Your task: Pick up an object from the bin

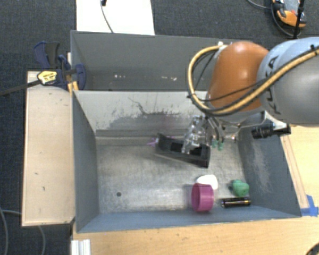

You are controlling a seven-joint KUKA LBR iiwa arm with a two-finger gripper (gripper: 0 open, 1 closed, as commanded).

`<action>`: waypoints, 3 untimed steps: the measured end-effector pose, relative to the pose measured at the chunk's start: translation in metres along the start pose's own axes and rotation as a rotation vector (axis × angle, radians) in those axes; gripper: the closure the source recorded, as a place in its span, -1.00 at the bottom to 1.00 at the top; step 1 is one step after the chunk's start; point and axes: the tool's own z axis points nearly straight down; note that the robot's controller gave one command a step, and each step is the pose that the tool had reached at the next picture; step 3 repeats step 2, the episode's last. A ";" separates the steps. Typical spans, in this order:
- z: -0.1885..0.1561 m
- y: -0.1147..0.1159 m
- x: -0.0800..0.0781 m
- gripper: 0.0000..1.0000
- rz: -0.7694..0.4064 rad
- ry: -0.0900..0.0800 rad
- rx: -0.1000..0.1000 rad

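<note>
Camera view puts my hand (193,143) low in the bin (86,158), right over a long black block (171,147) that lies slantwise on the floor towards the back wall, a little right of the middle. The hand's tip sits on or just above the block's right half, and I cannot tell from here whether the hand is open or closed. Well apart from it, near the front wall, lie a purple cap (203,197) with a white piece (208,181) touching its top, a green lump (239,186) and a small black cylinder (235,202) just beside them.
</note>
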 end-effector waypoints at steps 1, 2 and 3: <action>-0.020 0.007 -0.001 1.00 0.011 0.005 0.002; -0.030 0.010 -0.001 1.00 0.014 0.004 0.001; -0.030 0.010 -0.001 1.00 0.014 0.004 0.001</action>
